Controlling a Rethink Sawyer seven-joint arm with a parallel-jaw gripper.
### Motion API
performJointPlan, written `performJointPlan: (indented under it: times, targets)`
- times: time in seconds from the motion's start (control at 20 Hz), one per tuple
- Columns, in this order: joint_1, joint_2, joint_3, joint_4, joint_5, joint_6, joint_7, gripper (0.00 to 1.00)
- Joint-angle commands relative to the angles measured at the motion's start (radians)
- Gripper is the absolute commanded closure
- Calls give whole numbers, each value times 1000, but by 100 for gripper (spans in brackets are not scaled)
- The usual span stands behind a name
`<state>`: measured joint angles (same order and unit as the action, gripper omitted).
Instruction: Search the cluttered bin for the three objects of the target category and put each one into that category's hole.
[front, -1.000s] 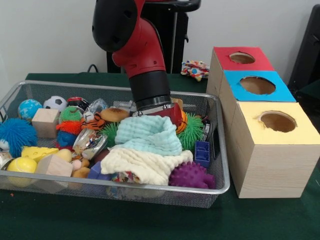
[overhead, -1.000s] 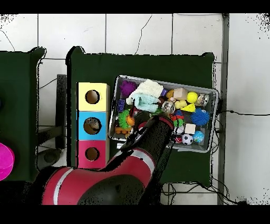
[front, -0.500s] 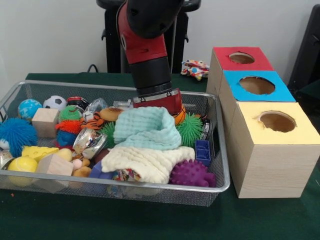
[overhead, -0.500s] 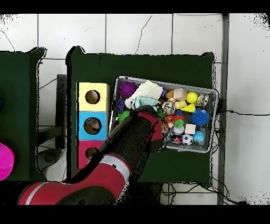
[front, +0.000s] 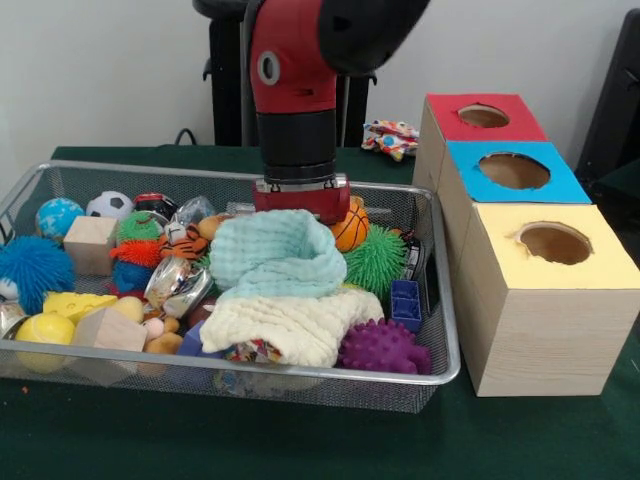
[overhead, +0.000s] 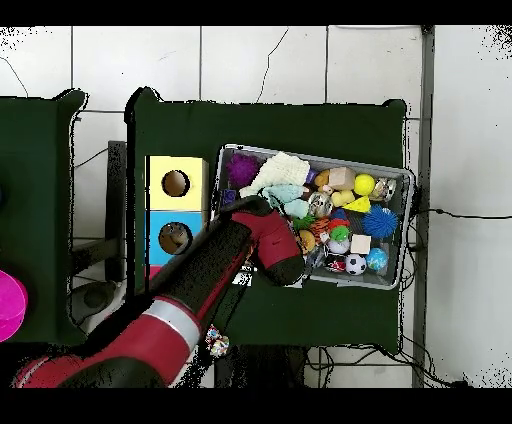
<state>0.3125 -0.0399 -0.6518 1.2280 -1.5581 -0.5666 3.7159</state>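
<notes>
While fingers' state hidden behind mint cloth (front: 280, 255), wire bin (front: 440, 300) crammed with toys, balls, two cloths.

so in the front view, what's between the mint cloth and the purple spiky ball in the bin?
Front view: a cream knit cloth lies between the mint cloth and the purple spiky ball.

The red and black arm (front: 295, 90) is held nearly upright, its wrist lowered from above. The claw (front: 300, 203) is largely hidden; its opening cannot be judged.
</notes>
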Motion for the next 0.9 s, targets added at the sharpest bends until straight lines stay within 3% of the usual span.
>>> performJointPlan:
  times: [0.05,0.35,0.4,0.65,0.9]
  targets:
    - [60,212,-54,-17,-217,-193,636,100]
    - [36,198,-35,-27,-227,-258,634,100]
    - [31,193,-31,-27,-225,-267,641,0]
    - [29,164,-24,2,-143,-143,568,0]
    - [15,98,-1,49,-18,46,347,0]
